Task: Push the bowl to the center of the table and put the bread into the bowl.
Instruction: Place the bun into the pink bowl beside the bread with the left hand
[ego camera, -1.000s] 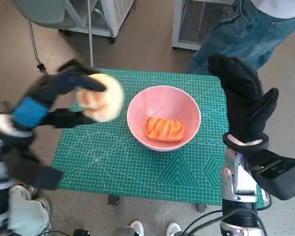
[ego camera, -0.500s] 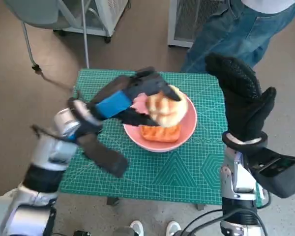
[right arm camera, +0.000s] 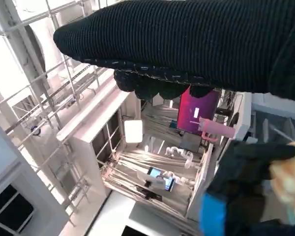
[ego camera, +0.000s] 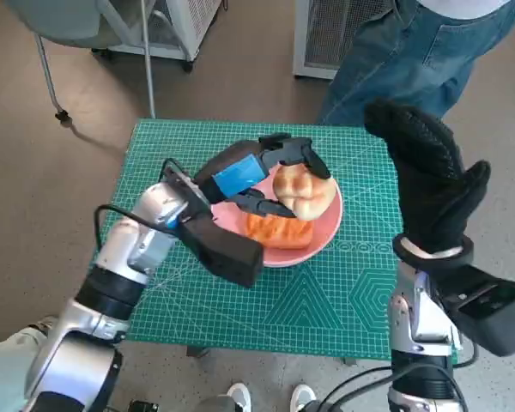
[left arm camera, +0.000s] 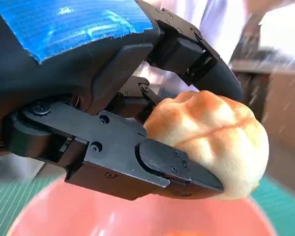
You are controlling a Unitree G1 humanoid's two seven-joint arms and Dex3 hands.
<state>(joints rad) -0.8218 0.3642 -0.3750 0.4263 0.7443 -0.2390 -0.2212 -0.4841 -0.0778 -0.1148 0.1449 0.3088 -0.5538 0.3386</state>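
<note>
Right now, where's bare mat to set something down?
Bare: the mat's near strip in front of the bowl, and its far left corner. Crowded: the bowl, holding one bread, with the left robot hand holding another over it.

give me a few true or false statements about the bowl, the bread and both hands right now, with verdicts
1. The left hand holds a pale round bun over the pink bowl. True.
2. The bowl holds nothing. False: an orange-glazed bread already lies in it.
3. The right hand grips the rim of the bowl. False: it is raised beside the bowl, holding nothing, and touches neither bowl nor bread.
4. The bowl stands on the green cutting mat. True.
5. The bun has been let go and lies on the mat. False: the left wrist view shows the black fingers around it.
</note>
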